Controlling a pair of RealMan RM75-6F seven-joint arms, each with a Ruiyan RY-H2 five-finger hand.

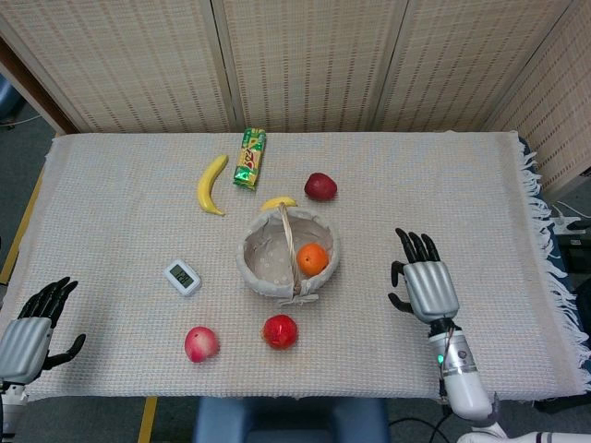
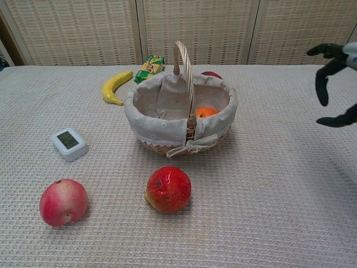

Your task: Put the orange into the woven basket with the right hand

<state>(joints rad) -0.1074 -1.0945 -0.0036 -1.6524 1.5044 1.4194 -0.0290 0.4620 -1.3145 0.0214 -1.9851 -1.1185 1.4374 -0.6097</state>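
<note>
My left hand (image 1: 26,337) idles with fingers apart, well left of the cloth-lined woven basket (image 1: 263,275) where the round orange (image 1: 312,258), firm and light by my guess, sits; my right hand (image 1: 425,286) hangs splayed, empty.

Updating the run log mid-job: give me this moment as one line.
orange: inside woven basket | right hand: open, empty, apart from basket | left hand: open, idle at table edge | placement looks done
</note>
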